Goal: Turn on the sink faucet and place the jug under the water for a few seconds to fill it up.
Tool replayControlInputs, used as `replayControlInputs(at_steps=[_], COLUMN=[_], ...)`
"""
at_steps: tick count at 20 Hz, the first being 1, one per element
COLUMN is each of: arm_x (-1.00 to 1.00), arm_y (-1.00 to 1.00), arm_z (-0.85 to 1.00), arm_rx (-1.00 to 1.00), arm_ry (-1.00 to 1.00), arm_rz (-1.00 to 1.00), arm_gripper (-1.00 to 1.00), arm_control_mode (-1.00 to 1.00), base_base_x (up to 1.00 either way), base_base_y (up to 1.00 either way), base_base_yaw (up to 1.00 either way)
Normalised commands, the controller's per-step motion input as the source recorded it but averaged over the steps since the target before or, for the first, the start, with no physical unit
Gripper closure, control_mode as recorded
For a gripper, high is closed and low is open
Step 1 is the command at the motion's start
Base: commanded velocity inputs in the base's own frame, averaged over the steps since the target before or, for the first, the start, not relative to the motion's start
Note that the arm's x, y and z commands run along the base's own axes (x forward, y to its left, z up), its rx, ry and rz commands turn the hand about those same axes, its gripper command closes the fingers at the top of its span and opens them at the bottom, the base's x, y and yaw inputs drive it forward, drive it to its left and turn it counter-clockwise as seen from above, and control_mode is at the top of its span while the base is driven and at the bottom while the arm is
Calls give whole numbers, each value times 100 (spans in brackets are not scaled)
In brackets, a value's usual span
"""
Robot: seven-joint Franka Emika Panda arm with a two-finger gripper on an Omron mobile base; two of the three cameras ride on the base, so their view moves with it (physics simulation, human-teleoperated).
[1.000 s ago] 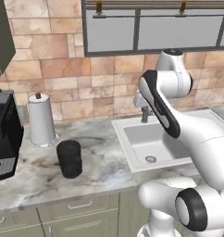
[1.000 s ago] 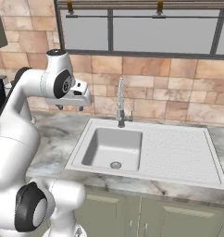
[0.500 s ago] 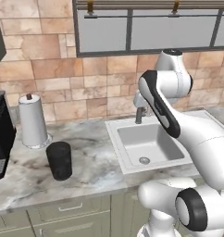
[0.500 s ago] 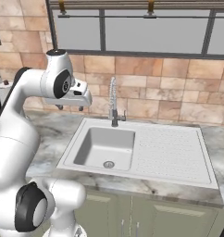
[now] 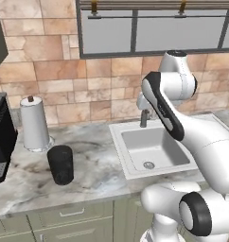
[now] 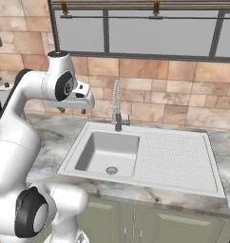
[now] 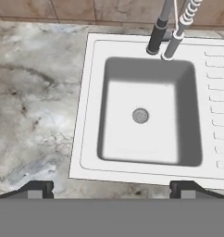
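The matte black jug (image 5: 60, 164) stands on the marble counter left of the sink, in front of the paper towel roll. The white sink (image 6: 79, 144) has a dry basin with a round drain (image 7: 140, 115) and a ribbed drainboard (image 6: 176, 154) on its right. The chrome coil faucet (image 6: 117, 107) rises behind the basin, and no water runs from it. My gripper (image 6: 72, 111) hangs open above the counter just left of the basin, well away from the jug. In the hand view its fingertips (image 7: 40, 187) stand wide apart with nothing between them, looking down at the basin and the faucet (image 7: 178, 28).
A white paper towel roll (image 5: 34, 123) stands behind the jug. A boxy black coffee machine (image 5: 0, 137) sits at the far left. A window spans the tiled wall above the sink. My own arm hides most of the faucet in the left base view.
The whole scene slid slightly left in both base views a second ago, so the base moved; since then it has held nearly still. The arm keeps its pose.
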Motion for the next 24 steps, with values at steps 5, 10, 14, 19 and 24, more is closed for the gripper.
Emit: replayControlInputs(at_steps=[5, 10, 14, 19, 24], arm_x=[0, 0, 0, 21, 35], arm_y=[0, 0, 0, -19, -96], arm_z=[0, 0, 0, -28, -62], arm_rx=[0, 0, 0, 0, 11], arm_ry=[0, 0, 0, -5, -45], arm_rz=[0, 0, 0, 6, 31], arm_gripper=[-100, -100, -100, -100, -100], arm_control_mode=[100, 100, 100, -100, -100], base_base_x=[15, 5, 8, 3, 0], base_base_y=[-39, -29, -14, -1, 0], base_base_yaw=[7, 2, 0, 0, 0])
